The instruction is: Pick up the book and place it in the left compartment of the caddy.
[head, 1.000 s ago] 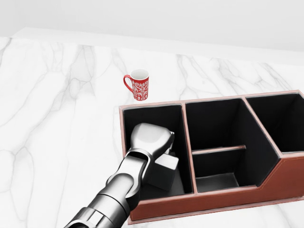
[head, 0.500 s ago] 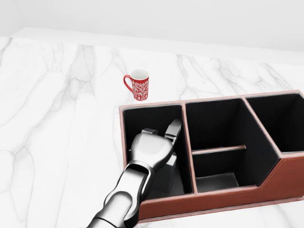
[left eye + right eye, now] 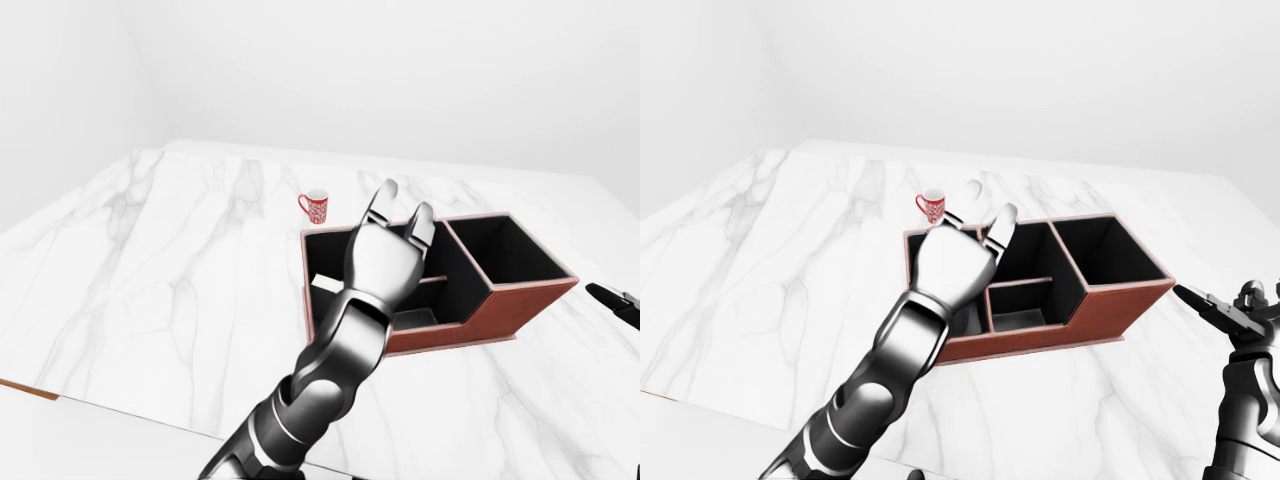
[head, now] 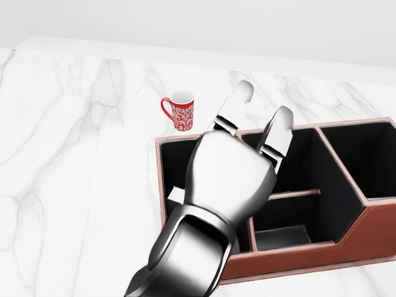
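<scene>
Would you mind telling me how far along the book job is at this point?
It looks nearly done: a pale block, apparently the book, lies in the left compartment of the caddy. In hand: nothing. The left robot hand is raised above the caddy with fingers open and empty. The right robot hand waits at the right edge. Only pulling the left arm clear seems left.

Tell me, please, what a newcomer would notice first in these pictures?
The left hand, chrome and open-fingered, is raised above the caddy and fills the middle of the head view. A red mug stands on the marble table above the caddy's left compartment.
</scene>
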Tool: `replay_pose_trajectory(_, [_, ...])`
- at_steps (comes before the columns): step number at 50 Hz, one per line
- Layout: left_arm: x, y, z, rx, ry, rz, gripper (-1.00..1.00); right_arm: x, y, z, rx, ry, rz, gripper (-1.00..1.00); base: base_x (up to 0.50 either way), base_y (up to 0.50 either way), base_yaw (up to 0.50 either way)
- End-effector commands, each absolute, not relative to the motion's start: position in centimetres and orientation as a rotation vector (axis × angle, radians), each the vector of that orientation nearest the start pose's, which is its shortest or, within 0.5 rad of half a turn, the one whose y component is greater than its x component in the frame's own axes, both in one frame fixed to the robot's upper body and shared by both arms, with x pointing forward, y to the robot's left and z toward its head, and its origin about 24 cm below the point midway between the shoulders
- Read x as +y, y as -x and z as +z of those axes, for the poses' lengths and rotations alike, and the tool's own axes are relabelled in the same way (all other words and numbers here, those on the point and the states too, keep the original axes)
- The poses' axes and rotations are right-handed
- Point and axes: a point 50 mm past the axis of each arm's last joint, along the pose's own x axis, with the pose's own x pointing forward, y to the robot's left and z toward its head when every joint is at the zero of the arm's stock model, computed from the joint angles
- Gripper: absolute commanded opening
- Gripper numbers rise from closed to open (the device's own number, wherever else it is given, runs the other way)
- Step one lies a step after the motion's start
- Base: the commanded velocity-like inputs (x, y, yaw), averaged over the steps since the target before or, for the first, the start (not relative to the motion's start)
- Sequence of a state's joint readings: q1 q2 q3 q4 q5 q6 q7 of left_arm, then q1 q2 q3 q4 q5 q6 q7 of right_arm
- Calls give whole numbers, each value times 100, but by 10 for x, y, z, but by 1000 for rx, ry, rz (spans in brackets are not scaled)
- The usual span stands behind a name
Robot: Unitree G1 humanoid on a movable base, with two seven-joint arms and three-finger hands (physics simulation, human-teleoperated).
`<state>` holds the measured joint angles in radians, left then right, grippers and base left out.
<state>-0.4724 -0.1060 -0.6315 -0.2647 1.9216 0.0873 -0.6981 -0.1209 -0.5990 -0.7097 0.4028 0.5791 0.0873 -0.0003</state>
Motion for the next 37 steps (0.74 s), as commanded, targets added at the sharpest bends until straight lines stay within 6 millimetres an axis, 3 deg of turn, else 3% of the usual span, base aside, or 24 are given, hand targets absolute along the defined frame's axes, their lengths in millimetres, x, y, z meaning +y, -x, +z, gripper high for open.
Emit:
replay_pose_trajectory(1, [-17, -201, 233, -832, -1958, 31, 100, -423, -204, 100, -90, -204, -747, 100, 0, 0, 0])
replay_pose_trajectory(8, [-2, -198, 255, -876, -1947, 170, 100, -422, -204, 99, -85, -205, -744, 100, 0, 0, 0])
replay_pose_trajectory(12, [12, -197, 268, -827, -1856, 241, 100, -422, -204, 100, -90, -203, -744, 100, 0, 0, 0])
replay_pose_trajectory(25, [31, -224, 266, -623, -1822, 255, 100, -422, -204, 100, -88, -203, -742, 100, 0, 0, 0])
replay_pose_trajectory(29, [50, -232, 265, -546, -1821, 313, 100, -422, -203, 101, -96, -201, -743, 100, 0, 0, 0])
replay_pose_trajectory(35, [46, -230, 269, -584, -1780, 329, 100, -422, -204, 101, -94, -202, -743, 100, 0, 0, 0])
replay_pose_trajectory(37, [38, -221, 274, -622, -1660, 317, 100, -422, -204, 99, -88, -205, -743, 100, 0, 0, 0])
